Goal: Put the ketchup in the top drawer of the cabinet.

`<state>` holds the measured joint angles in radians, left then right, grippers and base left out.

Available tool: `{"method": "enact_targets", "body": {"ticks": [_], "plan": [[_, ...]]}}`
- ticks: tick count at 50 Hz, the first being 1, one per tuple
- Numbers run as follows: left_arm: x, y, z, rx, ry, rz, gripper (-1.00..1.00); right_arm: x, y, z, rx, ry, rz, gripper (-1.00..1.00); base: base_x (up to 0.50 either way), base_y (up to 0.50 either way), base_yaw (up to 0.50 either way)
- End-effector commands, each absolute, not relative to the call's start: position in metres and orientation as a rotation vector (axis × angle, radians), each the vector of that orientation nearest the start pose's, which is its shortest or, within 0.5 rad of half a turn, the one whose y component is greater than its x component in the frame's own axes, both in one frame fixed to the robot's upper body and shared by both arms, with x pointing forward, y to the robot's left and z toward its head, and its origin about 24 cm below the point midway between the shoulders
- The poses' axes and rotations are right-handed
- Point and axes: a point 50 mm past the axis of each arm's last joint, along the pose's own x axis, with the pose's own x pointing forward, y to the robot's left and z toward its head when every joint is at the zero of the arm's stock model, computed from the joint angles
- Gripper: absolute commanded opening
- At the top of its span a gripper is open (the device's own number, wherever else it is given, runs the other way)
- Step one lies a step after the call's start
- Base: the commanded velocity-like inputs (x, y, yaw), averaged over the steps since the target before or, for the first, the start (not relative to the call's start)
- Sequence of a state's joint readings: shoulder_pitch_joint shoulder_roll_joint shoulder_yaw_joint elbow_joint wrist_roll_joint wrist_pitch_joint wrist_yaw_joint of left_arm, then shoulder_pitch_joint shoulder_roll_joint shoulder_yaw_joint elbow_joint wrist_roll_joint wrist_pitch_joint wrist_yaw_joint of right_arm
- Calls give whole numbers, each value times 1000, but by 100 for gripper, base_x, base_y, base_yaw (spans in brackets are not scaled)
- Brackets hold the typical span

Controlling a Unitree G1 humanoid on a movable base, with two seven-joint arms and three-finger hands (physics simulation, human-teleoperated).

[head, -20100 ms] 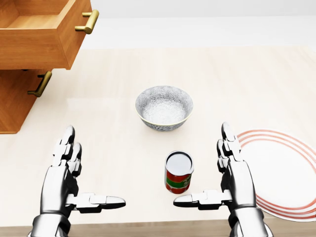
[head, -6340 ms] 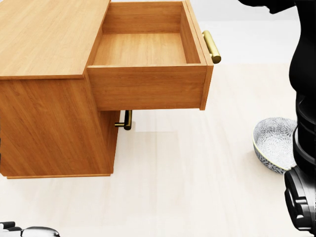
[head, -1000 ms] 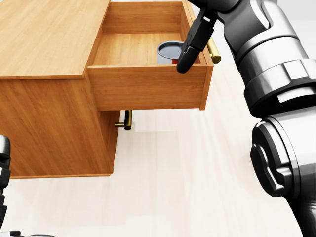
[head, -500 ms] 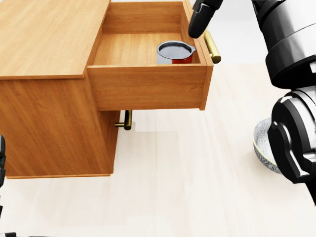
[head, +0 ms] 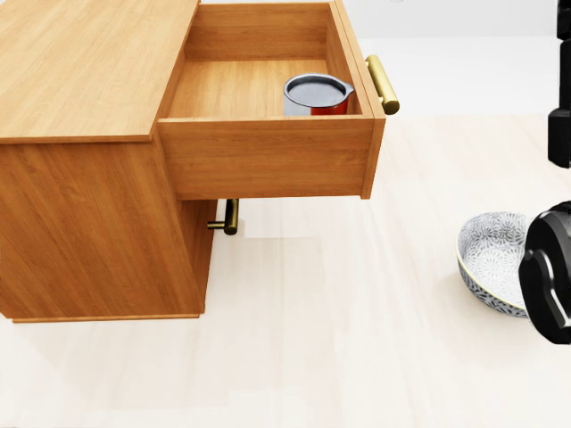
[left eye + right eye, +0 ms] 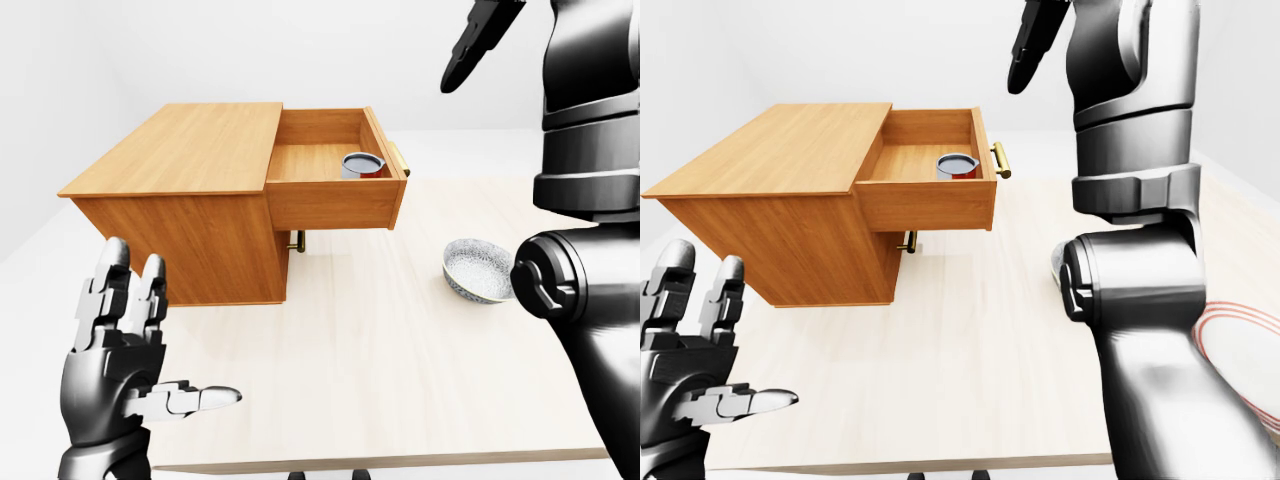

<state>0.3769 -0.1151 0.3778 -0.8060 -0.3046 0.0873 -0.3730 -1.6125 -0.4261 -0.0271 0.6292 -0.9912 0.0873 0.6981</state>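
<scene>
Tabletop cabinet's top drawer (image 5: pixel 268 156) holds ketchup (image 5: pixel 316 94), right robot hand (image 6: pixel 478 40) spread well above.

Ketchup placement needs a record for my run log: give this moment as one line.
ketchup: upright in open top drawer | right hand: raised above drawer, empty | left hand: open, low | bowl: on table

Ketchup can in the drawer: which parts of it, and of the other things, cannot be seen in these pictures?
- Ketchup can: all three views show only the lid and a red strip; the top drawer panel hides the rest.
- Bowl: the robot's dark arm covers its right part in the head view.
- Right hand: cut off by the top edge in the left-eye view.
- Plate: only a strip shows in the right-eye view, behind the arm.
- Lower handle: mostly under the drawer.
</scene>
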Motion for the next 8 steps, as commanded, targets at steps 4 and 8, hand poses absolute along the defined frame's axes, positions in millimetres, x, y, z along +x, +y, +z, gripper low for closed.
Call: {"method": "enact_targets", "body": {"ticks": [4,8], "plan": [[134,207,151,-53,-432,21,100,278,-139,431,-1573,-646,-406,100,0,0,0],[129,205,152,-45,-431,14,100,260,-139,418,-1609,-668,-520,100,0,0,0]]}}
